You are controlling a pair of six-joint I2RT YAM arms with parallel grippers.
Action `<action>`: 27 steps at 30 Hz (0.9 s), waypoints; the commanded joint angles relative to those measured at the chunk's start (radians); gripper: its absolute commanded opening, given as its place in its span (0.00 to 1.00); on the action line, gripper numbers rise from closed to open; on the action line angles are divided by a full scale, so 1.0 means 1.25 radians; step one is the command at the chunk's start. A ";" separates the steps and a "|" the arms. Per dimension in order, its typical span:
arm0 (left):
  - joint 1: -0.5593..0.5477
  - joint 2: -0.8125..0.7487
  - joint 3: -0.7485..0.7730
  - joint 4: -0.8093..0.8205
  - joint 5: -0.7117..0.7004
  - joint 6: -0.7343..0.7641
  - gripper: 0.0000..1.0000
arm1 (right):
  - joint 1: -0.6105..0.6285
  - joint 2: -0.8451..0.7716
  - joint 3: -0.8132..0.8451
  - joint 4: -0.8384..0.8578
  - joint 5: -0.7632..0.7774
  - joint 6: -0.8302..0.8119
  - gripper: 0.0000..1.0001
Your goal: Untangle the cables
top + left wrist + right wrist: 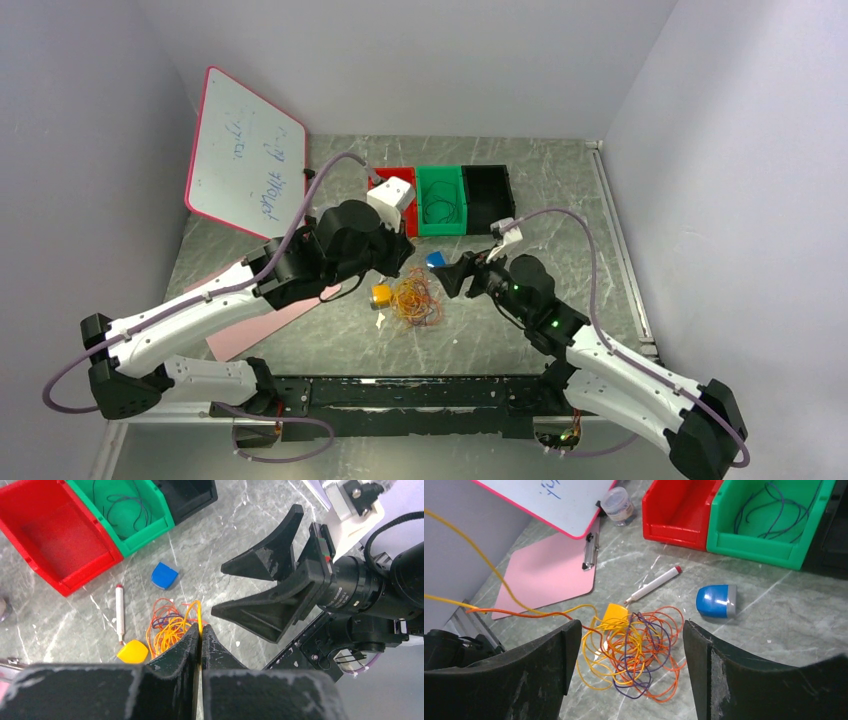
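The cables [415, 298] lie in a tangle of yellow-orange, red-orange and dark purple loops on the marble table, also seen in the left wrist view [167, 627] and the right wrist view [639, 652]. My left gripper [201, 630] is shut on one yellow strand [499, 580], which rises slack from the tangle towards it. It sits just left of the tangle [398, 268]. My right gripper [631, 625] is open and empty, with its jaws wide on either side above the tangle, just right of it [452, 272]. A separate dark cable [127, 505] lies in the green bin [441, 229].
Red bin [55, 530], green bin [754, 550] and black bin [488, 195] stand in a row at the back. A blue block [716, 601], a yellow block [132, 651] and a white marker [654, 585] lie beside the tangle. A whiteboard [245, 150] and a pink clipboard [544, 570] are at the left.
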 commanded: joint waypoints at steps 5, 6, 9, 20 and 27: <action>-0.008 0.041 0.117 -0.011 0.020 0.075 0.07 | 0.002 -0.073 -0.014 0.046 -0.065 -0.117 0.81; -0.008 0.043 0.124 -0.010 0.020 0.080 0.07 | 0.002 -0.077 -0.013 0.045 -0.077 -0.126 0.82; -0.008 0.051 0.142 -0.013 0.022 0.087 0.07 | 0.002 -0.079 -0.009 0.053 -0.120 -0.149 0.82; -0.008 0.055 0.161 -0.004 0.042 0.076 0.07 | 0.002 0.021 -0.005 0.217 -0.181 -0.122 0.82; -0.009 0.048 0.193 -0.004 0.055 0.072 0.07 | 0.003 0.176 0.017 0.354 -0.161 -0.073 0.76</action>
